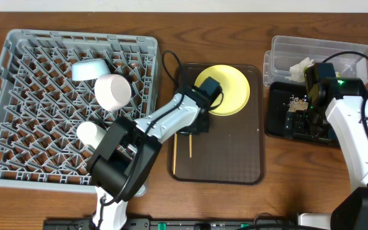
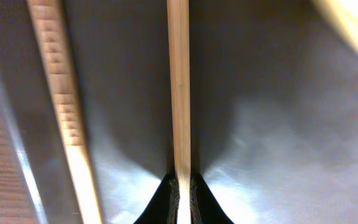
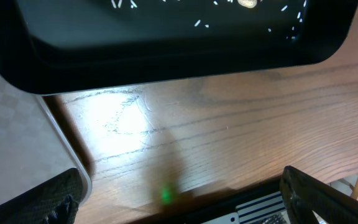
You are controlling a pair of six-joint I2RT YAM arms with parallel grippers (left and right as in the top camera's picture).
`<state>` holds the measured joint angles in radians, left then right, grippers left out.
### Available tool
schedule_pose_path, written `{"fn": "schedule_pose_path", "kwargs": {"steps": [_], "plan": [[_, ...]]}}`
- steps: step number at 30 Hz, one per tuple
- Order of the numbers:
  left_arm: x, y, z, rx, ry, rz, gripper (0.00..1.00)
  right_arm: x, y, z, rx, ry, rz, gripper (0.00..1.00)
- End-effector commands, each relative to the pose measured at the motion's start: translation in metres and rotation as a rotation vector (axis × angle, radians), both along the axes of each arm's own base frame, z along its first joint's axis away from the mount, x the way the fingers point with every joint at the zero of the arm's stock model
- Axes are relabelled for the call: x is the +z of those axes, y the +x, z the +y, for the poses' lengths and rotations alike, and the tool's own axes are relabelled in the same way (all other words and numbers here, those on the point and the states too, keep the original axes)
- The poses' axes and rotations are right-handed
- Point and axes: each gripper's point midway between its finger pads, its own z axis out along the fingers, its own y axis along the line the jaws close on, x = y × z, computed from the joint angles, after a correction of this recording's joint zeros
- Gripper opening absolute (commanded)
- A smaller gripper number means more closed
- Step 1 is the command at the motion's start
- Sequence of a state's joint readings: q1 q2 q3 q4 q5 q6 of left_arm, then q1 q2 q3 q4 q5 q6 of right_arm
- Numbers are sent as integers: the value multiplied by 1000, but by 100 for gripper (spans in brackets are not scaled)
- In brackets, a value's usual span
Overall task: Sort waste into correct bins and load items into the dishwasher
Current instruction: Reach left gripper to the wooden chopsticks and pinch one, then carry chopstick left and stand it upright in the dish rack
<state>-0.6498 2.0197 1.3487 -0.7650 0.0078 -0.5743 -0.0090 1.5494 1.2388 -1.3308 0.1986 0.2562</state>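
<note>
My left gripper [image 1: 197,128] is low over the brown serving tray [image 1: 235,166], shut on one wooden chopstick [image 2: 179,93]. The second chopstick [image 2: 64,106] lies beside it on the tray, and an end of each chopstick shows in the overhead view [image 1: 189,145]. The yellow plate [image 1: 225,89] sits at the tray's far end. The grey dish rack [image 1: 18,128] holds the light blue bowl [image 1: 89,69], the white bowl [image 1: 112,91] and the small white cup [image 1: 90,133]. My right gripper [image 3: 179,199] is open and empty above the black tray [image 3: 166,56], which holds rice crumbs [image 1: 294,100]. White tissue [image 1: 302,66] lies in the clear tub [image 1: 344,51]. I cannot make out the snack wrapper.
The wooden table [image 3: 229,118] shows between the black tray and the front edge. The clear tub stands directly behind the black tray at the far right. The plate's rim [image 2: 353,25] is close to my left gripper.
</note>
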Motion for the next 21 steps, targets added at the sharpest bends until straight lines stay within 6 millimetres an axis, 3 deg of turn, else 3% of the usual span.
{"fn": "schedule_pose_path", "kwargs": {"steps": [1,8,14,17,21], "plan": [[15,11,15,-14,10,-26,6,5,1,-5,-22,-8,-23,99],[91,32,31,-118,-55,-175,6,5,2,-5,-22,-8,-26,99],[158,21,69,-175,-68,-281,6,5,2,-5,-22,-8,-26,99],[176,16,94,-193,-48,-302,6,5,2,-5,-22,-8,-26,99],[179,16,129,-140,-20,-285,6,5,2,-5,-22,-7,-26,99]]}}
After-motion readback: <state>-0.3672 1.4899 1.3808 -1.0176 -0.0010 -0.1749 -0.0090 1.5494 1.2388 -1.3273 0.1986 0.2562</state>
